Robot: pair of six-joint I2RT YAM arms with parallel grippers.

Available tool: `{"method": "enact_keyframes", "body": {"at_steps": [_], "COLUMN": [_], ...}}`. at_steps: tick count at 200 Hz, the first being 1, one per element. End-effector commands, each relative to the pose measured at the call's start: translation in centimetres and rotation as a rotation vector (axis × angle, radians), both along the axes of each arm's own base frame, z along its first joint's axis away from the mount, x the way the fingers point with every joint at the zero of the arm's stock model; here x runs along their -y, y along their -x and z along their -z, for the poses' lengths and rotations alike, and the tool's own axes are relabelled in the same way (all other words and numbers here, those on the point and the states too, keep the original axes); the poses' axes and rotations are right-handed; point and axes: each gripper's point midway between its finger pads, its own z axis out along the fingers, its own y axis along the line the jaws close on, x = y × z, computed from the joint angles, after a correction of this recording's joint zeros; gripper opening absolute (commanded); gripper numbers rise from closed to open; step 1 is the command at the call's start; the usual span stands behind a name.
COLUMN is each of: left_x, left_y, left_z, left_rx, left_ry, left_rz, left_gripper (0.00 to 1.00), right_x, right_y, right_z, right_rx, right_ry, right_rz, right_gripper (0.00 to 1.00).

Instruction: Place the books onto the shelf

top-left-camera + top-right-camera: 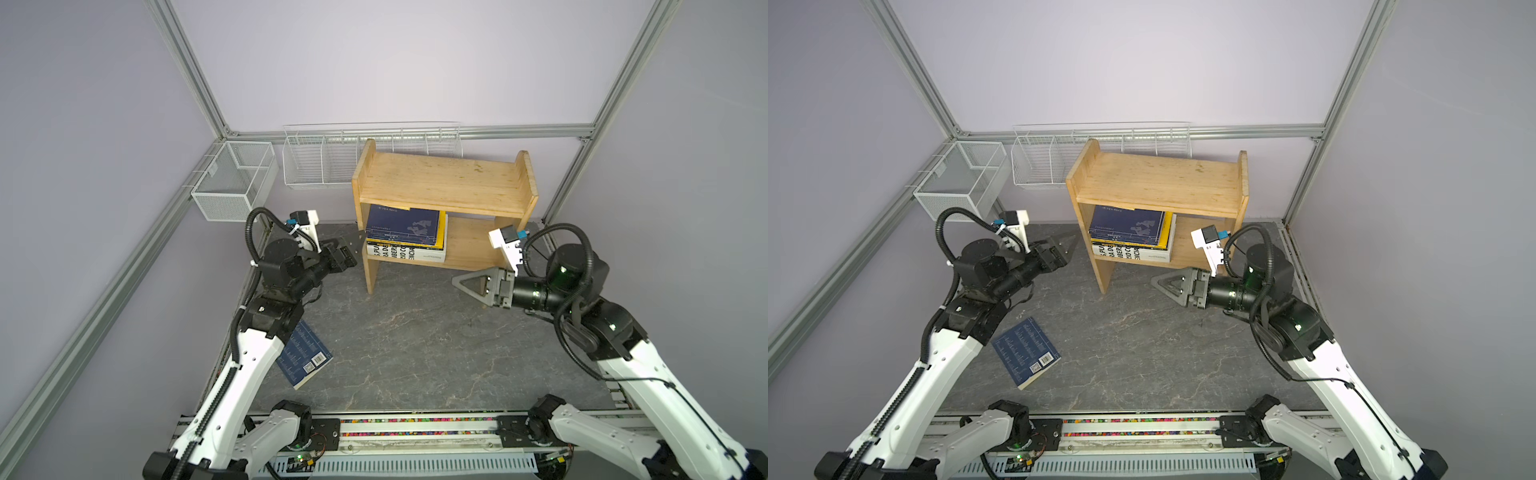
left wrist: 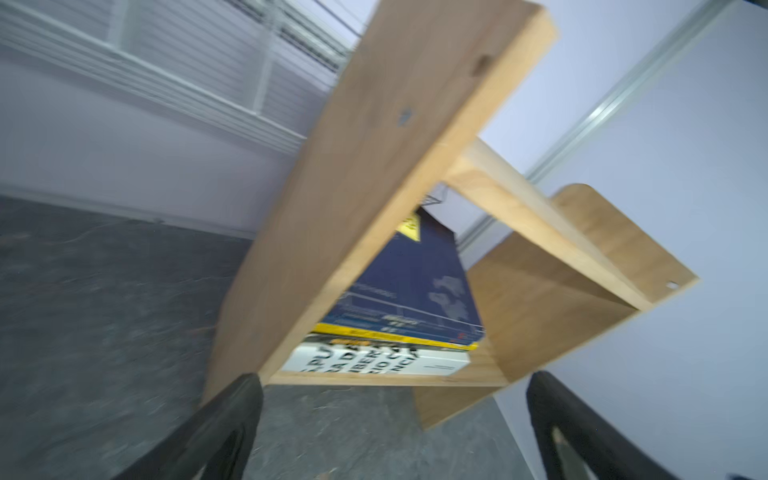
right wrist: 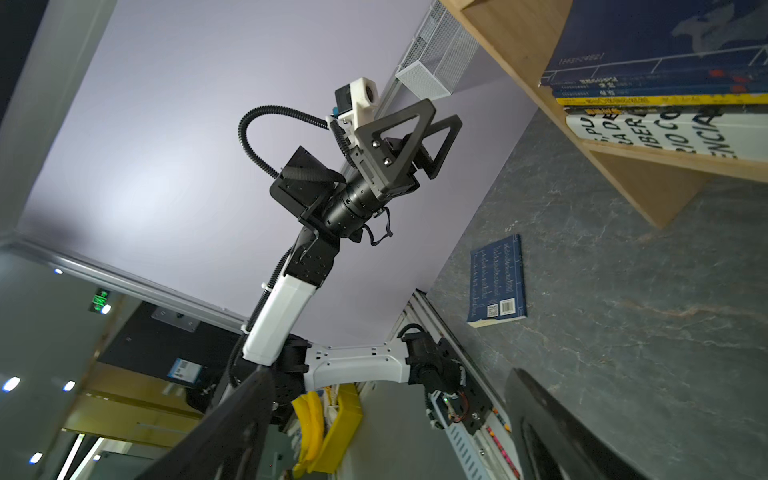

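Fingers (image 2: 232,419) of my left gripper (image 2: 395,378) stood wide apart and empty, just short of the shelf (image 1: 440,183) and its side panel (image 2: 353,187). My right gripper (image 1: 459,282) was likewise spread wide, holding nothing, pointing left across the front of the lower tier. A stack of books (image 1: 405,237) lay flat on that tier, ahead of my left gripper. One navy book (image 1: 1026,352) lay flat on the worktop (image 1: 415,340), behind my left gripper and partly beneath that arm.

Hazards, as I judged them: swinging back for the navy book could drag it with the arm or knock the side panel. A flat book could also skid away from the fingers.

Legible: bold black fragments "PU", "RA DE", "IBER", "RIO CO", "ENCIA" on the white book (image 1: 405,252), and a barcode (image 1: 1045,360) on the navy book. Finer print was unreadable.
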Motion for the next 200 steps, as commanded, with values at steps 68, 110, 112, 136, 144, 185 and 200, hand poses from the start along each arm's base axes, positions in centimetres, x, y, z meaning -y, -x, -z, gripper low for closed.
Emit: {"method": "enact_keyframes", "body": {"at_steps": [68, 110, 112, 136, 144, 185, 200], "left_x": [-11.8, -9.2, -9.0, -5.0, -3.3, -0.5, -0.2], "left_y": [1.7, 0.5, 0.4, -0.6, -1.0, -3.6, -4.2], "left_z": [20.0, 20.6, 20.5, 19.8, 19.7, 18.3, 18.4], "left_rx": [-0.547, -0.536, -0.532, -0.498, -0.485, -0.411, -0.410], "left_ry": [0.050, -0.002, -0.005, -0.071, -0.079, 0.008, 0.023], "left_rz": [-0.455, -0.291, -0.281, -0.139, -0.082, -0.013, -0.016], "left_gripper": [1.00, 0.97, 0.98, 0.98, 0.98, 0.96, 0.95], "right_x": [12.5, 20.2, 20.3, 18.9, 17.8, 17.1, 17.0], "right_y": [-7.0, -6.1, -6.2, -7.7, -8.4, -12.6, -14.4], "right_z": [10.9, 11.9, 12.0, 13.0, 13.0, 13.2, 13.2], "right_rx": [0.204, 0.149, 0.149, 0.212, 0.242, 0.218, 0.206], "right_ry": [0.744, 0.846, 0.844, 0.792, 0.766, 0.740, 0.694], "right_rz": [0.844, 1.079, 1.079, 0.997, 0.950, 0.941, 0.938], "right_gripper": [0.97, 0.93, 0.93, 0.91, 0.90, 0.98, 0.98]}}
